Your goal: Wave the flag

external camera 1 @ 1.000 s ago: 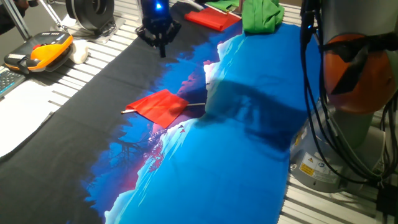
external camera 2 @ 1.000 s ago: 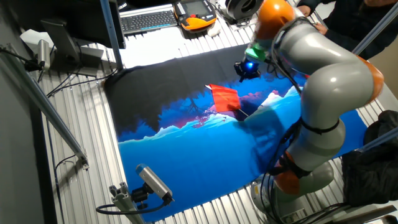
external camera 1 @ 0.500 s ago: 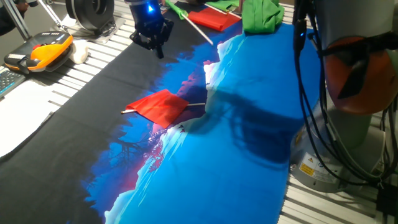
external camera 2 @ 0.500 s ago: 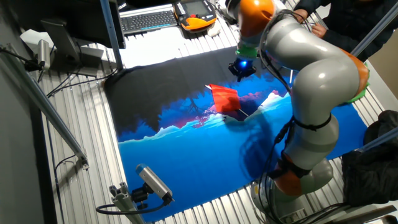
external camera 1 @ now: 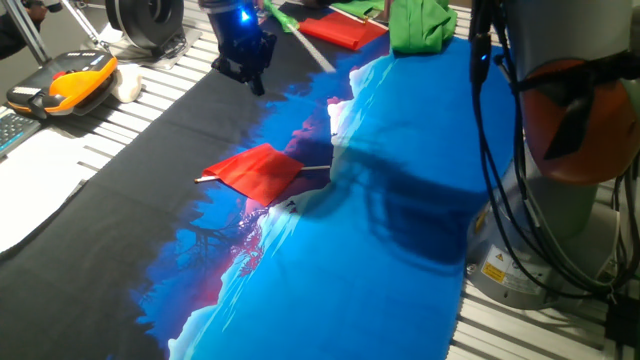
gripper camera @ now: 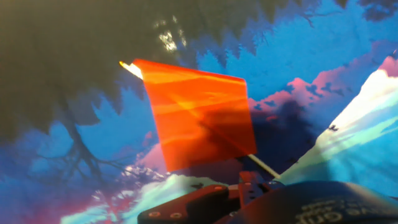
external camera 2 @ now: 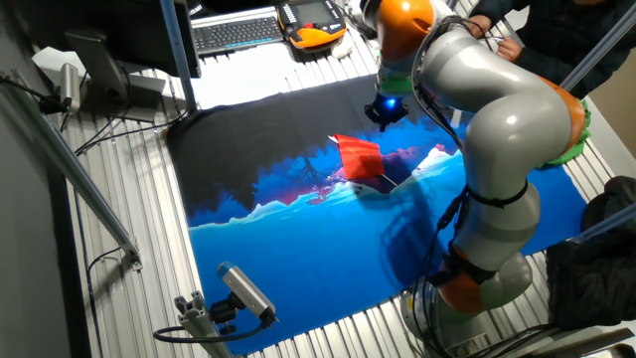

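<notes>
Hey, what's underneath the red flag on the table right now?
The flag lies flat on a printed blue and black cloth. Its white stick pokes out; the rest is covered by the fabric.

My arm (external camera 2: 497, 129) was a run of fat, rounded grey segments with bright orange bands at the joints, one at the top of the frame and another low by the base. In the other fixed view a grey link with an orange joint (external camera 1: 570, 120) filled the upper right, and a bundle of black cables (external camera 1: 500, 190) hung down beside it past a yellow warning label near the bottom right. My gripper (external camera 1: 243, 55) was black and blocky, with a blue light glowing on top. In the hand view its dark housing (gripper camera: 249, 202) lay along the bottom edge, showing small screws and faint embossed lettering.
</notes>
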Robot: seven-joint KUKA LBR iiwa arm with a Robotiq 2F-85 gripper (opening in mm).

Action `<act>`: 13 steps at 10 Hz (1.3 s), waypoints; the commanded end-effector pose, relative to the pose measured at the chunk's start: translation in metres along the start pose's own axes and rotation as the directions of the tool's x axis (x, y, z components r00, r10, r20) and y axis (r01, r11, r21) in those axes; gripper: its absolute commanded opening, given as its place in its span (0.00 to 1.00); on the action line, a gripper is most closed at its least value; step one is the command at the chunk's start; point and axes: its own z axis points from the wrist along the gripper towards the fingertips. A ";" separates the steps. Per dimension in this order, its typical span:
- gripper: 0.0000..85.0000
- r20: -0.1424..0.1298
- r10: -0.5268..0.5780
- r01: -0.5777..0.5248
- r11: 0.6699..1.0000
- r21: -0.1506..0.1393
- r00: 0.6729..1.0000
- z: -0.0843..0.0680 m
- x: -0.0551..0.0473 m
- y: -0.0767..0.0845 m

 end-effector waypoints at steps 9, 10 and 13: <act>0.20 0.012 -0.580 0.575 0.810 0.116 0.815 0.005 -0.003 -0.003; 0.20 -0.001 -0.574 0.571 0.813 0.115 0.819 0.005 -0.003 -0.003; 0.20 0.009 -0.557 0.553 0.827 0.103 0.830 0.005 -0.003 -0.003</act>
